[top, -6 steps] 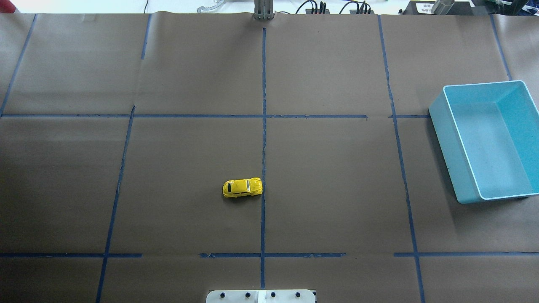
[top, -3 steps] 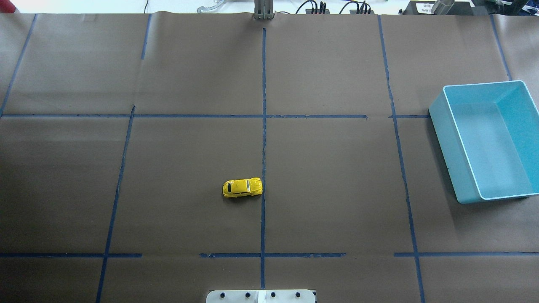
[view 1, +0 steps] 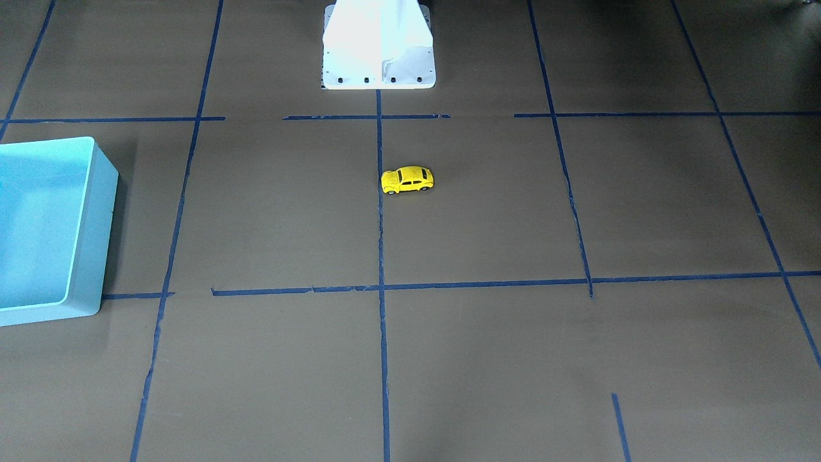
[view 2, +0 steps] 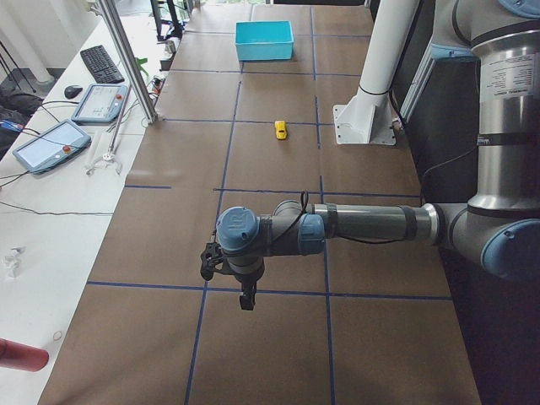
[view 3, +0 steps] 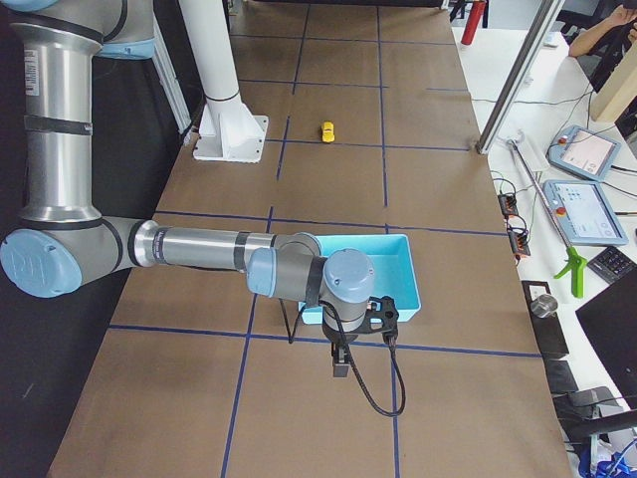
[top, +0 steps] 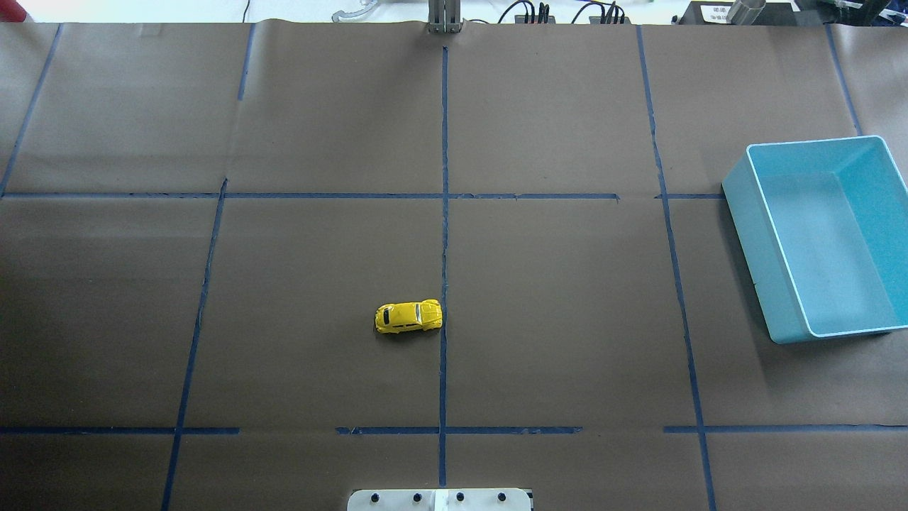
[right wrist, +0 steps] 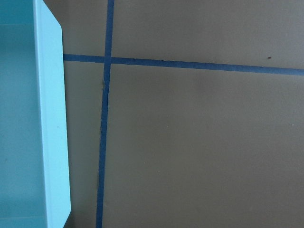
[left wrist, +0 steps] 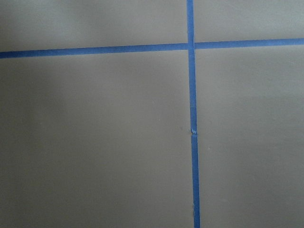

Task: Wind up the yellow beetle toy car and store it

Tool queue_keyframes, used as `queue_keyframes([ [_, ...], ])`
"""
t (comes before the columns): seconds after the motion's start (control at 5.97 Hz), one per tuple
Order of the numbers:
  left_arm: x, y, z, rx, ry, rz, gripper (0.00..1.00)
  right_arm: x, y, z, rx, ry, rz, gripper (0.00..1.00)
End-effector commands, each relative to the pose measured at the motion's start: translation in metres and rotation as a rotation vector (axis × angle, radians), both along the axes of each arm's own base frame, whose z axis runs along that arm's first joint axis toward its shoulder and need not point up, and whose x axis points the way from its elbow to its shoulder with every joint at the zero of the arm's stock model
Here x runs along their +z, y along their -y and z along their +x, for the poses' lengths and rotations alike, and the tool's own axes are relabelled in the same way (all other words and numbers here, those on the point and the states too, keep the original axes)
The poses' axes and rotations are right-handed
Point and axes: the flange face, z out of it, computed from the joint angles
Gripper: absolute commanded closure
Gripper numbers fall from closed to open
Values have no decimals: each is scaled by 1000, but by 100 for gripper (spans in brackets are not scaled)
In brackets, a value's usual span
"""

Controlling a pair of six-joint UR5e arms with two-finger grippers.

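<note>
The yellow beetle toy car (top: 408, 316) stands on its wheels on the brown paper near the table's middle, just left of the centre tape line. It also shows in the front view (view 1: 407, 179) and both side views (view 2: 280, 129) (view 3: 327, 130). The light blue bin (top: 830, 248) sits empty at the right edge. My left gripper (view 2: 245, 299) hangs over the table's far left end, far from the car. My right gripper (view 3: 340, 368) hangs just outside the bin (view 3: 393, 264). I cannot tell whether either gripper is open or shut. Neither wrist view shows the car.
Blue tape lines (top: 445, 213) divide the brown paper into squares. The white robot base plate (view 1: 378, 74) stands at the near edge behind the car. The right wrist view shows the bin's wall (right wrist: 52, 118) and a tape crossing. Tablets and cables lie beyond the far edge.
</note>
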Motion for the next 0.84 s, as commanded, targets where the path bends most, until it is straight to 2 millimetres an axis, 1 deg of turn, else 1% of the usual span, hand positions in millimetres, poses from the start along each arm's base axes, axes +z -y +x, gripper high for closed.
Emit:
queue_keyframes([
  [0.0, -20, 18, 2, 6, 2, 38, 0, 1, -1, 0, 0, 0, -1, 0],
  [0.17, -52, 39, 7, 18, 4, -3, 0, 1, -1, 0, 0, -1, -1, 0],
  [0.34, -104, 69, 39, 83, 7, 13, 0, 1, 0, 0, 0, -1, 1, 0],
  [0.5, -150, 80, 69, 141, 6, 76, 0, 3, -2, 0, 0, -1, -4, 0],
  [0.67, -196, 78, 127, 263, 55, 190, 0, 4, -2, 0, 0, 1, -4, 0],
])
